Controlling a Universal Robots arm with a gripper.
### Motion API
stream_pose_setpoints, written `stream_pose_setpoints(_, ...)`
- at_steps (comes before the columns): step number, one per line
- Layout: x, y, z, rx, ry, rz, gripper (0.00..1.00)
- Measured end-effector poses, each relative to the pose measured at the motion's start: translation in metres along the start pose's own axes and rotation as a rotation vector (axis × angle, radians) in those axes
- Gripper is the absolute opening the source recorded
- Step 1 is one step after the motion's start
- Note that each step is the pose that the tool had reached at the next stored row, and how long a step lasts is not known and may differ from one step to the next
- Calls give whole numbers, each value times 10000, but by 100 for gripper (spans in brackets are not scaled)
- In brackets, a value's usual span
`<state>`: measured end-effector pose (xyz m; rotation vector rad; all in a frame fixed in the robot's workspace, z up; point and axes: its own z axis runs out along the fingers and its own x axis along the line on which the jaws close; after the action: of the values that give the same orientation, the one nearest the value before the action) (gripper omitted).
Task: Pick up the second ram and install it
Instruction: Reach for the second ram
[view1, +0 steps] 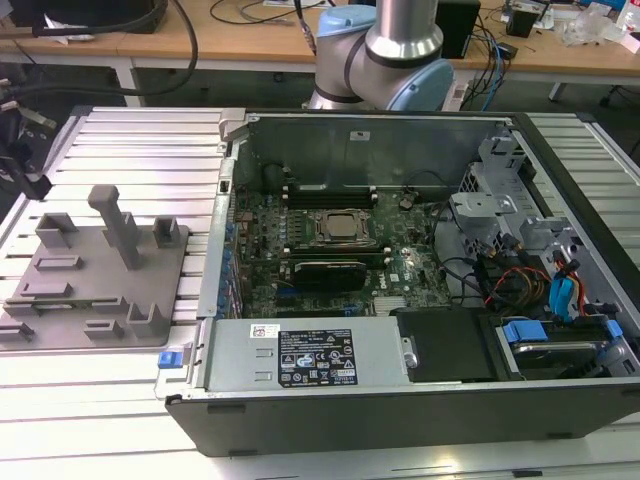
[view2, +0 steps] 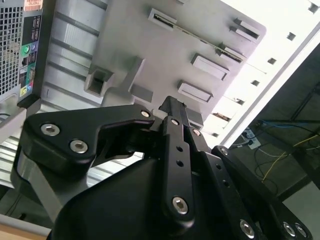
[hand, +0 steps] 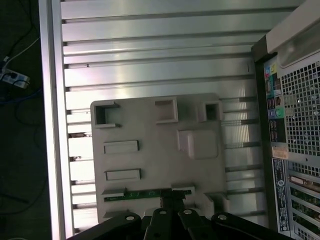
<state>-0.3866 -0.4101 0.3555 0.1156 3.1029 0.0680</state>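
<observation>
Gripper (hand: 172, 196) closed, empty, held above the grey fixture plate (hand: 160, 165). Second ram (hand: 142, 193) seated in a long slot at the plate's edge, apart from the gripper. Plate on the ribbed metal table (hand: 150, 55), beside the open computer case (view1: 420, 420).

arm (view1: 385, 50) | silver-and-blue joints upright | end effector (hand: 172, 196) | black linkages, pointing downward in both wrist views
</observation>
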Motion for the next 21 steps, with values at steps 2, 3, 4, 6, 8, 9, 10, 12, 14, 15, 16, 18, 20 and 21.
stream_pose_setpoints(2, 22, -4, 24, 2, 2, 0, 8)
stream_pose_setpoints(3, 30, -8, 54, 2, 2, 2, 8)
stream_pose_setpoints(4, 35, -14, 82, 1, 2, 3, 8)
stream_pose_setpoints(6, 38, -36, 122, 2, 9, 2, 8)
stream_pose_setpoints(8, 40, -66, 193, 4, 31, 3, 8)
stream_pose_setpoints(9, 41, -73, 214, 4, 44, 4, 8)
stream_pose_setpoints(10, 42, -80, 237, 7, 64, 4, 8)
stream_pose_setpoints(12, 43, -96, 289, 8, 93, 5, 8)
stream_pose_setpoints(14, 44, -111, 334, 11, 116, 6, 8)
stream_pose_setpoints(15, 44, -117, 353, 11, 124, 7, 8)
stream_pose_setpoints(16, 45, -122, 369, 12, 132, 7, 8)
stream_pose_setpoints(18, 45, -136, 414, 13, 153, 8, 8)
stream_pose_setpoints(20, 47, -146, 456, 15, 178, 9, 8)
stream_pose_setpoints(21, 47, -146, 458, 16, 180, 10, 8)
